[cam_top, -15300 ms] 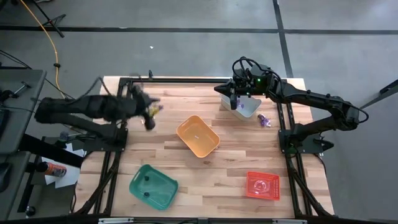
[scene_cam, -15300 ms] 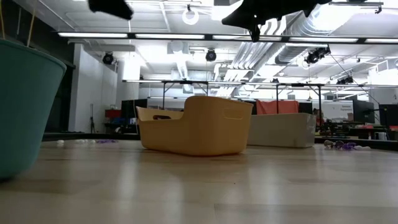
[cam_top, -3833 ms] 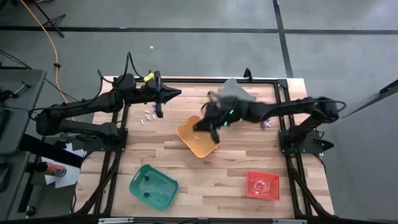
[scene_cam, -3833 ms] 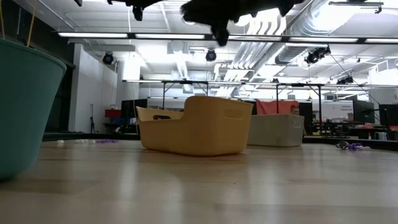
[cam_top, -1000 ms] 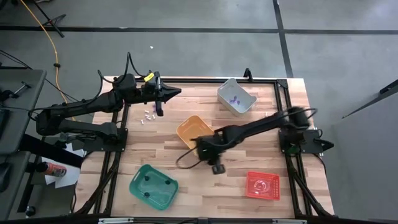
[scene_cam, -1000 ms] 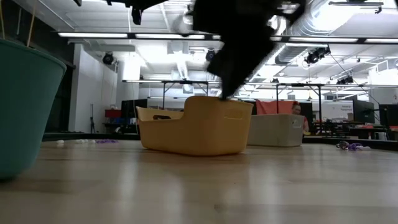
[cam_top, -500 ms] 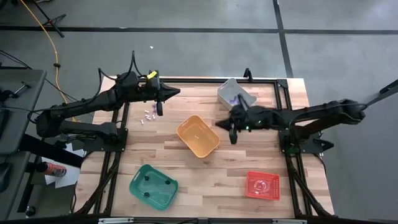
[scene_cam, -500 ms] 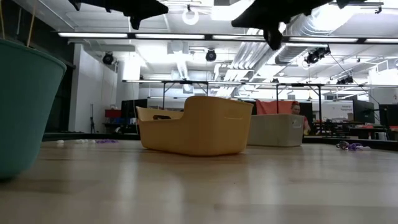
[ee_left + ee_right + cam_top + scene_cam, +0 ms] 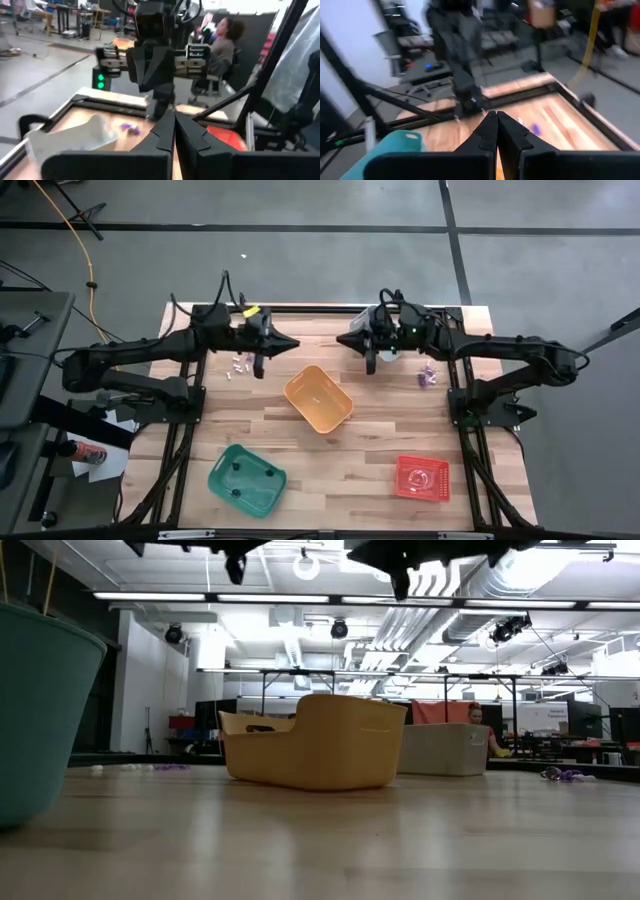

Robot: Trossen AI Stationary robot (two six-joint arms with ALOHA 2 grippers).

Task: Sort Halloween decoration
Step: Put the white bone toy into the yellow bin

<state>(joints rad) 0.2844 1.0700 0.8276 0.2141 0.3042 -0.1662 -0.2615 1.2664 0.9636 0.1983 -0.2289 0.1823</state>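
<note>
Small trinkets (image 9: pixel 237 364), whitish and purple, lie loose on the table (image 9: pixel 380 450) near its far left edge, just under the left tool (image 9: pixel 260 364). Another purple trinket (image 9: pixel 426 376) sits on the table near the far right side, just beside the grey bin (image 9: pixel 392 346). In the low view a purple trinket (image 9: pixel 562 775) shows at the far right and more small pieces (image 9: pixel 160 767) at the far left of the table top. Left wrist view shows purple bits (image 9: pixel 129 128) past the grey bin wall (image 9: pixel 75 134).

Left tool is up over the far left part of the table, fingers pressed together, nothing seen between them; left wrist view shows the two dark fingers (image 9: pixel 159 135) meeting at a point. Right tool (image 9: pixel 371 364) is over the far middle-right, at the grey bin's near-left corner, fingers closed too, nothing visible in them; right wrist view shows its fingers (image 9: pixel 487 131) closed with a purple trinket (image 9: pixel 535 128) on the wood beyond and the green bin's rim (image 9: pixel 390 145) in the corner. The two tools face each other across the far edge, well apart.

Orange bin (image 9: pixel 318 399) sits mid-table, tilted diagonal. Green bin (image 9: pixel 246 479) near left front, dark specks inside, too small to tell what. Red bin (image 9: pixel 422 478) near right front. A person (image 9: pixel 478 718) sits in the room behind.
</note>
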